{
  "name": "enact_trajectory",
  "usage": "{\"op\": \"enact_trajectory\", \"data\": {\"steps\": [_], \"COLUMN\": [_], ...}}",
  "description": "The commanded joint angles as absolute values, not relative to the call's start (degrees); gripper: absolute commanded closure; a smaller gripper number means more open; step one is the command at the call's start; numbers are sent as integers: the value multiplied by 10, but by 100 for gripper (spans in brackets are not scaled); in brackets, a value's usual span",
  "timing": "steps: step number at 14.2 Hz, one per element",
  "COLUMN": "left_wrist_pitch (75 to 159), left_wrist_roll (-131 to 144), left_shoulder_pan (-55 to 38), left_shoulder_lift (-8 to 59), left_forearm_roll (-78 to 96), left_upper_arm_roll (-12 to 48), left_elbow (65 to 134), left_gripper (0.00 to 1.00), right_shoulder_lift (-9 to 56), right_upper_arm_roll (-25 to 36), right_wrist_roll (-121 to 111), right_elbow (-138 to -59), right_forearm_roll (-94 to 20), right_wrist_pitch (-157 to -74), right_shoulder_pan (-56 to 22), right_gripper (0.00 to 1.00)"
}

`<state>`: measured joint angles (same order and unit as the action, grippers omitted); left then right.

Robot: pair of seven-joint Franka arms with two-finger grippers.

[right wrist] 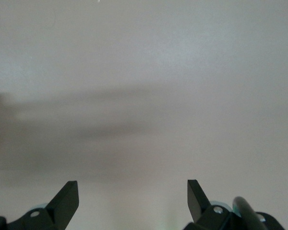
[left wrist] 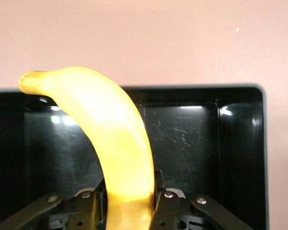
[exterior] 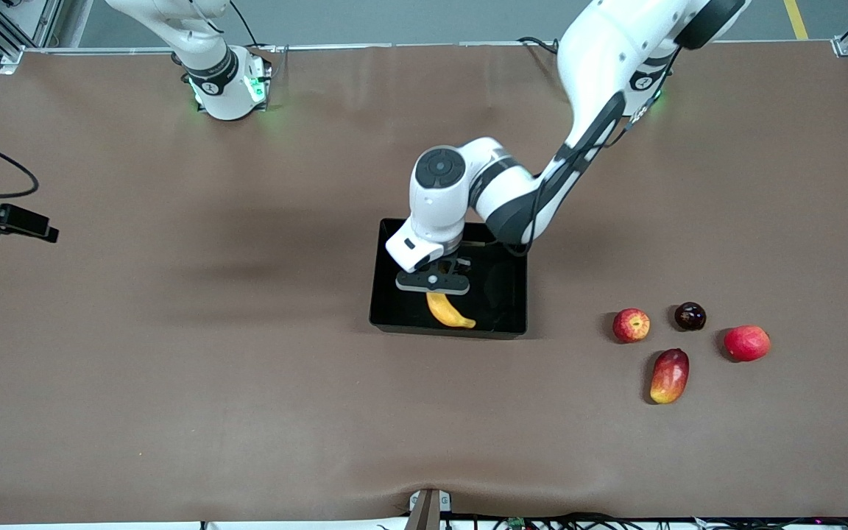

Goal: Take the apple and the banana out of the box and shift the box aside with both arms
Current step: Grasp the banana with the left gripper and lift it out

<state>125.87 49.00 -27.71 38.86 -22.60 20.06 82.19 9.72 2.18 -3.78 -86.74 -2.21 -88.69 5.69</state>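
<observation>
**Status: banana gripped over box; right arm on the move**

Mango (exterior: 669, 376), oblong and red-yellow, lies closest to the front camera, at the left arm's end of the table.

1. Left gripper (exterior: 433, 280): positioned over the box (exterior: 512, 294), with its fingers (left wrist: 169, 203) pinching the banana (exterior: 448, 310) near one end. In the left wrist view the banana (left wrist: 110, 143) curves away from the fingers, its free tip reaching as far as the box wall (left wrist: 240, 96). In the front view the free end hangs in the air near the box wall nearest the front camera.

2. Box: glossy black, open-topped, near the middle of the table (exterior: 174, 331). The left arm reaches down over it from its base.

3. Remaining fruit: grouped toward the left arm's end of the table, well apart from the box. The apple (exterior: 631, 324), red with yellow streaks, sits closest to the box. A small dark round fruit (exterior: 690, 316) is just beside it, and a plain red fruit (exterior: 747, 343) lies closer still to the table end. The mango lies nearer the front camera than these three.

4. Right gripper (right wrist: 133, 201): fingers spread apart, holding nothing, over bare table surface. The right arm is moving in over the table.
</observation>
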Motion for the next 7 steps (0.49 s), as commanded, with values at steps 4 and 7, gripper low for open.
{"op": "enact_trajectory", "data": {"steps": [4,7], "left_wrist_pitch": [1183,1171], "left_wrist_roll": [313,204], "left_shoulder_pan": [-181,-134], "left_shoulder_lift": [309,294], "left_forearm_roll": [-188,-145], "left_upper_arm_roll": [214,214], "left_elbow": [843,842], "left_gripper": [100,100], "right_shoulder_lift": [109,127], "right_upper_arm_roll": [16,16], "right_wrist_roll": [21,68], "right_elbow": [-861,-863], "right_forearm_roll": [-54,-78], "right_wrist_pitch": [-880,-883], "right_shoulder_pan": [7,-32], "right_gripper": [0,0]}}
